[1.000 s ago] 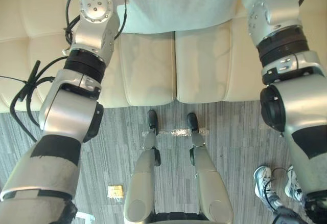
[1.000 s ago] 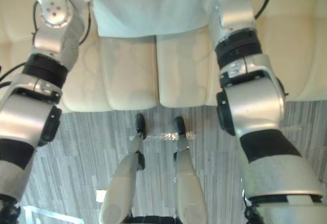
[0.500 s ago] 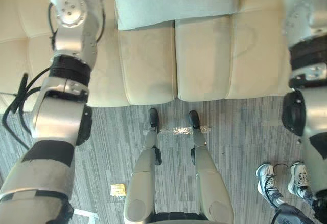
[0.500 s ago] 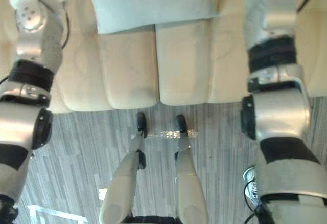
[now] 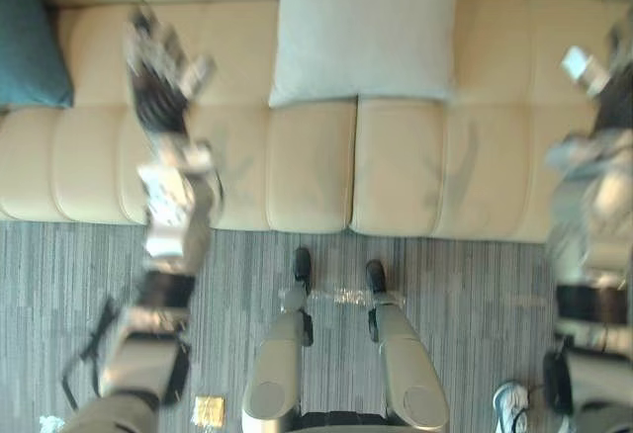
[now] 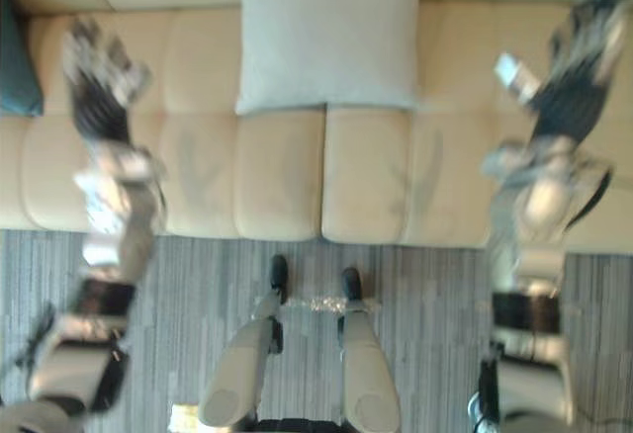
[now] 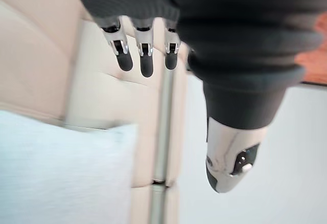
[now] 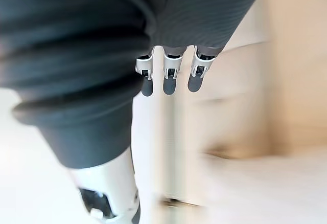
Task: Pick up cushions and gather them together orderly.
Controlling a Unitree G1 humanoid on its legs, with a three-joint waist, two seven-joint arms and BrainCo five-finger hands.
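Fingers [image 7: 146,60] of left hand [image 5: 158,77] straight, spread, holding nothing. Hand raised over sofa [image 5: 307,171] seat, between teal cushion [image 5: 30,43] at left end and pale grey cushion [image 5: 364,30] propped mid-sofa against backrest. Right hand [image 6: 579,67] likewise relaxed, empty, over seat right of pale grey cushion, clear of it.

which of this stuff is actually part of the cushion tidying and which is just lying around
Part of the job: pale grey cushion at the middle of the sofa; teal cushion at its left end; left hand and right hand, both open, holding nothing.

Just lying about: yellow scrap on the carpet; strip of tape; a person's shoe.
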